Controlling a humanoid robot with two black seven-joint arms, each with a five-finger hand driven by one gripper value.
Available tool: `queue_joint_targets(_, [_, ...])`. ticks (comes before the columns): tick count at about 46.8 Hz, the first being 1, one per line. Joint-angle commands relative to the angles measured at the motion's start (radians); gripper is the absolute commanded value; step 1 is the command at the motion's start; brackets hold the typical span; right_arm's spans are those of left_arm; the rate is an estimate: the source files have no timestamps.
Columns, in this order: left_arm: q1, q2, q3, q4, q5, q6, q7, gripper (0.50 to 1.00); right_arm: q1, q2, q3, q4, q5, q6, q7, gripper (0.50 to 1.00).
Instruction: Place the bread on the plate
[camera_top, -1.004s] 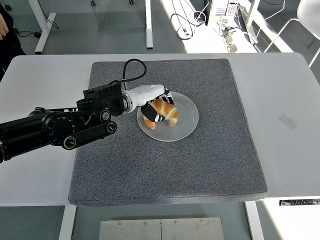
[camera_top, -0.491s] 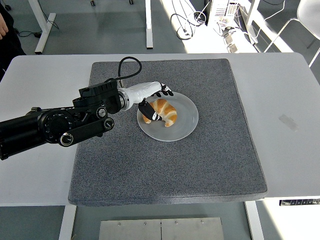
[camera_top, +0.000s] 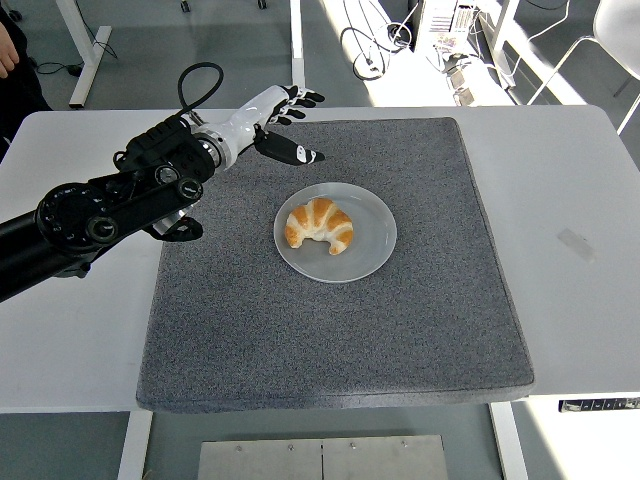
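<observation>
1. Resting on the plate (camera_top: 372, 250), the bread (camera_top: 319, 224) is a golden-brown croissant, curved like a crescent with ridged, glossy segments and darker tips; it lies on the plate's left half, both ends pointing toward the table's near edge
2. Round, shallow and pale with a smooth, faintly translucent look, the plate sits a little above and left of the middle of the mat (camera_top: 400, 340)
3. Square-cornered and dark grey, the mat has a coarse, felt-like weave that covers most of the middle of the white table (camera_top: 580, 200), whose top is smooth and matte
4. Reaching in from the picture's left edge, the left arm (camera_top: 90, 222) is black, built of rounded joint housings with circular caps, and a looped black cable arches above its wrist
5. At its end the left hand (camera_top: 268, 118) has a white shell and black fingertips; it hovers over the mat's far-left corner, well apart from the plate, fingers spread and empty, the thumb (camera_top: 292, 153) pointing to the right
6. Smooth grey floor, white table legs and tangled cables show beyond the far edge, and a person's hand and dark sleeve (camera_top: 15, 75) appear at the top-left corner
</observation>
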Motion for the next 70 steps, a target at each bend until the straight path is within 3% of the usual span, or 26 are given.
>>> queue_joint_targets(1, [0.005, 0.013, -0.022, 0.0, -0.069, 0.03, -0.034, 0.863, 0.0, 0.0, 0.0, 0.0, 0.0, 0.0, 0.0, 1.0])
queue_joint_targets(12, [0.086, 0.043, -0.153, 0.0, -0.268, 0.125, -0.17, 0.851, 0.0, 0.0, 0.0, 0.0, 0.0, 0.0, 0.0, 1.0])
queue_joint_targets(23, [0.239, 0.017, -0.39, 0.07, -0.408, 0.127, -0.353, 0.848, 0.001, 0.0, 0.0, 0.0, 0.0, 0.0, 0.0, 1.0])
queue_joint_targets(32, [0.29, 0.005, -0.447, 0.145, -0.55, 0.11, -0.455, 0.843, -0.001, 0.0, 0.0, 0.0, 0.0, 0.0, 0.0, 1.0])
queue_joint_targets(35, [0.29, -0.012, -0.449, 0.207, -0.612, 0.058, -0.472, 0.84, 0.001, 0.0, 0.0, 0.0, 0.0, 0.0, 0.0, 1.0])
queue_joint_targets(40, [0.289, -0.043, -0.452, 0.326, -0.686, -0.08, -0.492, 0.818, 0.001, 0.0, 0.0, 0.0, 0.0, 0.0, 0.0, 1.0])
queue_joint_targets(44, [0.281, -0.073, -0.452, 0.397, -0.693, -0.143, -0.508, 0.818, 0.0, 0.0, 0.0, 0.0, 0.0, 0.0, 0.0, 1.0])
queue_joint_targets(57, [0.269, -0.118, -0.441, 0.429, -0.692, -0.172, -0.512, 0.818, 0.001, 0.0, 0.0, 0.0, 0.0, 0.0, 0.0, 1.0])
queue_joint_targets(64, [0.269, -0.121, -0.438, 0.431, -0.69, -0.195, -0.552, 0.815, -0.001, 0.0, 0.0, 0.0, 0.0, 0.0, 0.0, 1.0])
queue_joint_targets(70, [0.267, -0.121, -0.437, 0.432, -0.692, -0.208, -0.557, 0.813, -0.001, 0.0, 0.0, 0.0, 0.0, 0.0, 0.0, 1.0])
